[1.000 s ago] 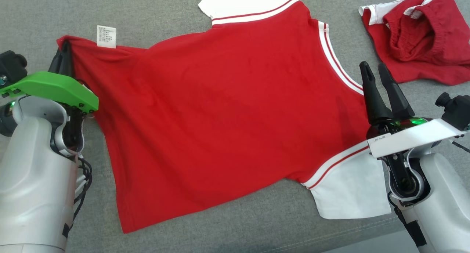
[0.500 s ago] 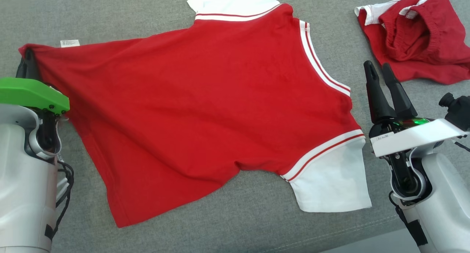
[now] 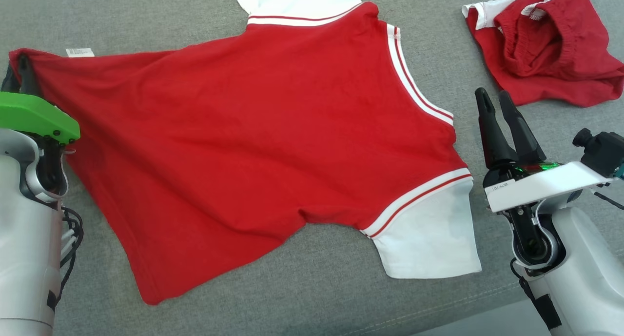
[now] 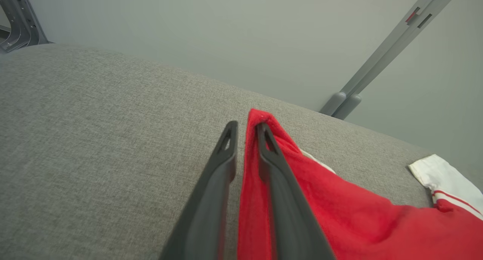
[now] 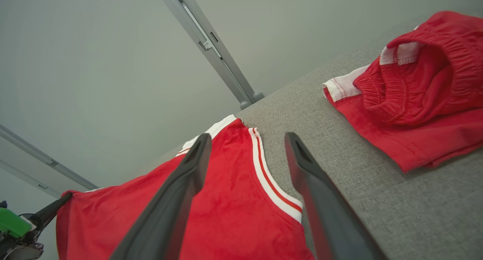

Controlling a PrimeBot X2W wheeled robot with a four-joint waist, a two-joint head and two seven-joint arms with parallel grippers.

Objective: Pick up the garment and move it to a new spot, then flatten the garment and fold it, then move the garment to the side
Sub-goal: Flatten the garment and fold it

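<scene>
Just at one hem corner of the red shirt [image 3: 253,131], the left gripper [image 4: 245,126] reaches forward, its fingers parted at that corner. The shirt lies spread on the grey cushion [image 3: 312,287]. Right of the shirt's collar, the right gripper [image 3: 492,97] points up with its jaws spread, empty. There are two garments: the shirt and, beyond its collar, red shorts [image 3: 541,48].

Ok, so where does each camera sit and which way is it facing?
Head view: on the head, facing down at the red shirt on the grey cushion; left tool and right tool at the side edges.
Left wrist view: on that wrist, along its tool, slightly open at the shirt's corner.
Right wrist view: on that wrist, along its open tool toward the shirt's collar.
Both wrist views share the shirt.
</scene>
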